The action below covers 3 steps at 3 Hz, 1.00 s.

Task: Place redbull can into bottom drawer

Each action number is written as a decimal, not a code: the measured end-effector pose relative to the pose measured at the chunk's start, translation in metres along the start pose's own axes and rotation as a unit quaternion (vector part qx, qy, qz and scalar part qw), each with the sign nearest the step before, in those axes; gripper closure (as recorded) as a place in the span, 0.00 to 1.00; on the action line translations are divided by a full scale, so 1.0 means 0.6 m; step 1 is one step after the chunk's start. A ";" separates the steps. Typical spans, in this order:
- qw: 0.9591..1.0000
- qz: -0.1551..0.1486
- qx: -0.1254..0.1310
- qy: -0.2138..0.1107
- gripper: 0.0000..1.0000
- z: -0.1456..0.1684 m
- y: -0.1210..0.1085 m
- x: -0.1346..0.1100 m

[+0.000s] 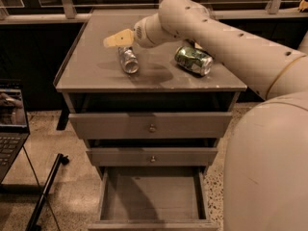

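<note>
The redbull can (128, 60), slim and silver, lies on its side on the grey cabinet top (91, 71), left of centre. My gripper (117, 39) hangs just above the can's far end, pointing left, and holds nothing that I can see. The bottom drawer (151, 196) is pulled out below, a wide shallow grey tray with a bare floor. My arm reaches in from the right across the cabinet top.
A fatter green and silver can (193, 60) lies on its side at the right of the cabinet top, under my arm. The two upper drawers (151, 125) with round knobs are pulled out a little. A laptop (10, 124) stands at the left, with a dark rod (45, 191) on the floor.
</note>
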<state>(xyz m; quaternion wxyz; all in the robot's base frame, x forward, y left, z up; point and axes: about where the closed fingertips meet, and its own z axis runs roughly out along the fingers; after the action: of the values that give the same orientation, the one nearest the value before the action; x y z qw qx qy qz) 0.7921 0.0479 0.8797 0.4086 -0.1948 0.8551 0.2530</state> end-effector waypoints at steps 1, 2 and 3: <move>1.000 -0.011 0.002 0.016 0.00 0.022 0.001 0.015; 0.998 -0.024 0.026 0.043 0.00 0.045 -0.005 0.038; 0.995 -0.048 0.066 0.065 0.18 0.062 -0.015 0.060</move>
<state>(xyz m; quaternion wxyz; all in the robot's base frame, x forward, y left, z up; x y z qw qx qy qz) 0.7981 0.0581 0.8285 0.3757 -0.2247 0.8842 0.1628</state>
